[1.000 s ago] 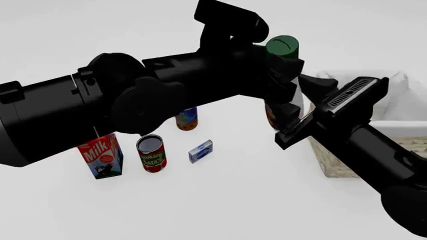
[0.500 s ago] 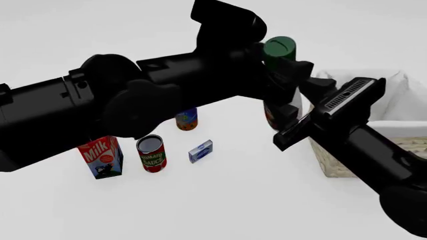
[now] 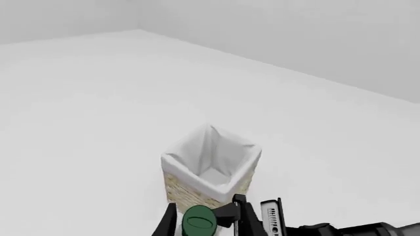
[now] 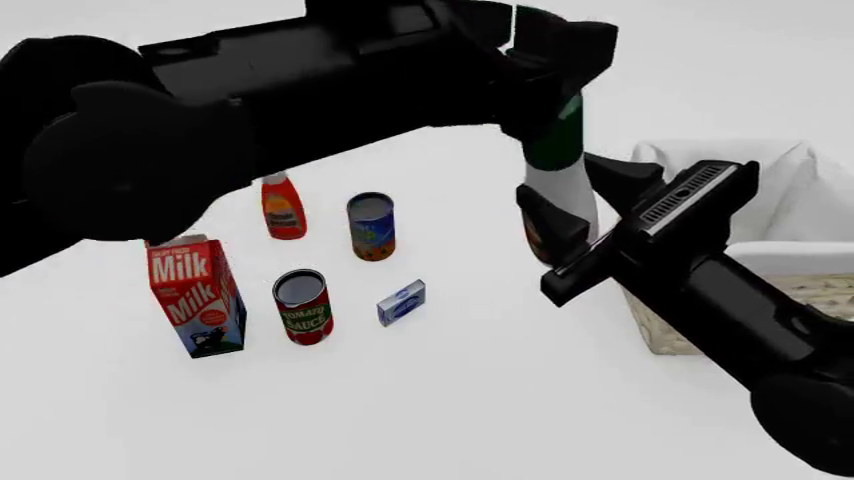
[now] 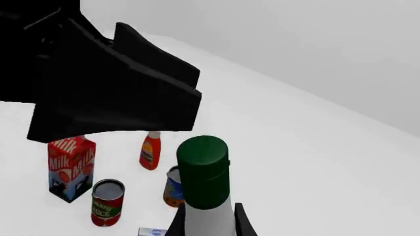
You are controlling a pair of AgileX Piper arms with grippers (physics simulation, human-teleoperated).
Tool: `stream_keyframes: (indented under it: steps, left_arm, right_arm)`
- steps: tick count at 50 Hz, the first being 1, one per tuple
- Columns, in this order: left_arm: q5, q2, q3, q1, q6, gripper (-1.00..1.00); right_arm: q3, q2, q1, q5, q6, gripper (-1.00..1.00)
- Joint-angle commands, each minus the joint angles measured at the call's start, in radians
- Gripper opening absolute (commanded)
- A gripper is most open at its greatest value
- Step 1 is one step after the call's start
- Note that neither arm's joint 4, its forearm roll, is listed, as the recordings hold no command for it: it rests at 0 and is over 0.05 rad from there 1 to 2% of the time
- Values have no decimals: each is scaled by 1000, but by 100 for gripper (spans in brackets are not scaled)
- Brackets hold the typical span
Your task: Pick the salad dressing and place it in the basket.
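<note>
The salad dressing [image 4: 562, 195], a white bottle with a dark green cap, stands upright in my right gripper [image 4: 567, 236], which is shut on its lower body just left of the basket [image 4: 667, 330]. In the right wrist view the bottle [image 5: 203, 169] rises between the right gripper's [image 5: 206, 223] fingers. My left gripper [image 4: 551, 82] is open right above the cap. In the left wrist view its fingers [image 3: 168, 221] straddle the cap [image 3: 198, 222] with gaps on both sides. The tan wicker basket [image 3: 190, 194] with its white lining lies beyond. The bottle's base is hidden.
On the table to the left stand a milk carton [image 4: 196, 300], a tomato sauce can [image 4: 303, 306], a red bottle with a white cap [image 4: 280, 208], a coloured can [image 4: 371, 227] and a small blue box [image 4: 400, 302]. The left arm spans the upper left of the front view.
My left arm has risen, its gripper sliding up off the bottle's body to above the cap. The bottle and the right gripper have stayed almost in place.
</note>
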Motion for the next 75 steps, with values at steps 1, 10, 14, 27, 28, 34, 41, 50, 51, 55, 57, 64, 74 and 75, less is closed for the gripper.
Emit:
stream_keyframes:
  steps: [1, 10, 14, 27, 28, 34, 41, 50, 51, 55, 57, 64, 74, 75]
  left_arm:
    - [48, -129, -25, 7, -8, 100]
    - [-6, -299, 123, 51, 5, 100]
    - [-51, -364, 211, 112, 13, 100]
    - [-161, -535, 481, 176, 33, 100]
    - [-186, -563, 528, 202, 27, 100]
    - [-243, -630, 634, 280, 34, 100]
    - [-285, -707, 749, 368, -23, 100]
    - [-376, -748, 918, 507, -9, 100]
    - [-377, -748, 918, 507, -9, 100]
    - [-406, -767, 971, 559, -3, 100]
    - [-428, -781, 1006, 587, 20, 100]
    - [-478, -857, 1111, 687, -6, 100]
    - [-524, -986, 1251, 788, 15, 100]
    - [-529, -1002, 1264, 784, 20, 100]
  right_arm:
    - [-5, -10, 2, -1, 16, -100]
    - [0, -39, -9, 8, 21, -100]
    - [1, -52, -10, 11, 22, -100]
    - [-1, -118, -24, 32, 34, -100]
    - [-3, -126, -29, 34, 33, -100]
    - [-20, -162, -50, 51, 32, -100]
    - [-46, -204, -82, 77, 38, -100]
    - [-108, -256, -143, 117, 40, -100]
    - [-108, -256, -143, 117, 40, -100]
    - [-128, -267, -163, 128, 42, -100]
    - [-139, -276, -175, 136, 44, -100]
    - [-180, -301, -231, 159, 50, -100]
    - [-212, -307, -282, 174, 52, -100]
    - [-212, -308, -288, 173, 53, -100]
